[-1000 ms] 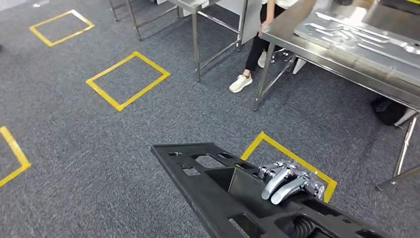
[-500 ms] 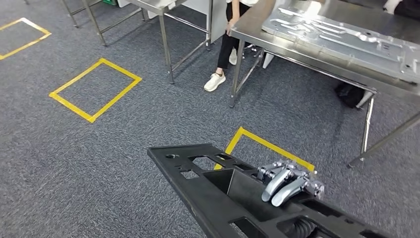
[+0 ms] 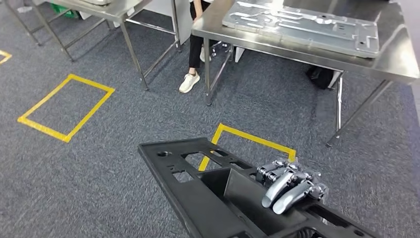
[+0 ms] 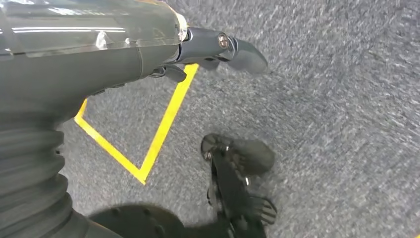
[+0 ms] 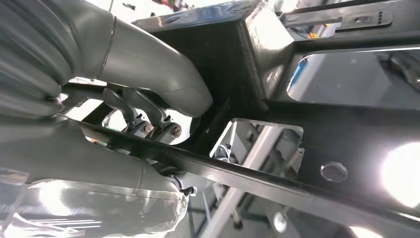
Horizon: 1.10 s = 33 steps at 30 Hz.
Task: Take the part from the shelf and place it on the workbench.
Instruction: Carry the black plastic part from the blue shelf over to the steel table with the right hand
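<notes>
Carpet (image 3: 99, 163), grey and coarse-woven, fills the workshop floor, marked with yellow tape squares (image 3: 64, 111) of which one lies just ahead of the robot. Beyond it stands the steel surface (image 3: 396, 54), brushed and reflective on thin tubular legs, bearing a flat, pale metal plate (image 3: 302, 22) cut with slots and channels. A person's leg and white shoe (image 3: 189, 82) show between this surface and a second steel table (image 3: 106, 7) at the far left.

The part (image 3: 198, 193), a long black frame of matte moulded material pierced with rectangular openings and a deep square pocket, is off the shelf and carried low in front of the robot, well apart from the surface. The right hand (image 3: 292, 186) grips it, silver fingers (image 3: 277, 191) hooked over the pocket wall; in the right wrist view the grey thumb (image 5: 163, 84) presses the part's inner face. The left hand (image 4: 218, 49) hangs above the carpet holding nothing, its dark fingers loosely apart.

Judged from here, the main risk is leverage: the frame appears held by one hand near its middle, so its long free end could sag, twist in the grasp or slip loose as the robot walks. That leading end could also strike the surface's edge or legs on approach, or swing toward the seated person. The metal plate already covers much of the surface, so landing room looks tight.
</notes>
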Each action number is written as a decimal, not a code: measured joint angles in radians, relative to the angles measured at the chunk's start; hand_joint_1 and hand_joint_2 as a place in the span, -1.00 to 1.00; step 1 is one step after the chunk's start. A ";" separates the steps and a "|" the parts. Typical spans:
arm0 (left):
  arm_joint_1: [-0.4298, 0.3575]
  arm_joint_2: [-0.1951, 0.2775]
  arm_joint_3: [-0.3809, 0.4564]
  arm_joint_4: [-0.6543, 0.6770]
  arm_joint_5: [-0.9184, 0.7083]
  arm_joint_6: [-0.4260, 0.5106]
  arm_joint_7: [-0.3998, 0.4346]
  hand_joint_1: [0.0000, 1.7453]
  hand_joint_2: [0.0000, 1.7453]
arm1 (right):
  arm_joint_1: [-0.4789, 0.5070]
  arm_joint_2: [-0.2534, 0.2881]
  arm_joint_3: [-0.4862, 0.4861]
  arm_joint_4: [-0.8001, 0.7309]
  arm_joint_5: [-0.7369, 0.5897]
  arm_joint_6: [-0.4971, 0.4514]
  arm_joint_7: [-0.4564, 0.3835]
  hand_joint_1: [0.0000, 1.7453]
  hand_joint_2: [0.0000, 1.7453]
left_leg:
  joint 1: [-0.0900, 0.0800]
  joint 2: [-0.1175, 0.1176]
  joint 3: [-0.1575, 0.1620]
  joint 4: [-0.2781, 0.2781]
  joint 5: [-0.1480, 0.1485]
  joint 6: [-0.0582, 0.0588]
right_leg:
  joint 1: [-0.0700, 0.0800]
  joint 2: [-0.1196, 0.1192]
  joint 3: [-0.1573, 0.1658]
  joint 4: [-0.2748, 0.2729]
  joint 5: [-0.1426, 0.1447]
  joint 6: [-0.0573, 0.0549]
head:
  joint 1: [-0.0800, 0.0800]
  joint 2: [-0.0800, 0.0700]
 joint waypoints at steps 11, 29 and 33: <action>0.002 -0.002 0.077 0.000 0.088 0.095 -0.009 -1.00 1.00 | -0.090 -0.007 0.115 0.054 -0.105 -0.007 0.000 1.00 1.00 | -0.003 -0.096 0.011 -0.108 0.095 0.030 | 0.003 0.134 -0.007 0.007 0.002 0.018 | 0.000 0.000; -0.017 -0.012 0.059 0.000 0.045 0.004 -0.028 -1.00 1.00 | -0.279 -0.055 0.048 0.249 -0.161 -0.028 0.001 1.00 1.00 | -0.002 0.030 0.028 -0.084 0.050 0.005 | -0.004 -0.030 -0.012 0.004 0.005 0.013 | 0.000 0.000; -0.007 -0.011 0.066 0.000 0.055 -0.002 -0.022 -1.00 1.00 | -0.286 -0.046 0.042 0.278 -0.162 -0.025 0.002 1.00 1.00 | 0.001 -0.024 -0.096 0.157 -0.050 0.000 | -0.001 -0.009 -0.009 0.003 0.002 -0.001 | 0.000 0.000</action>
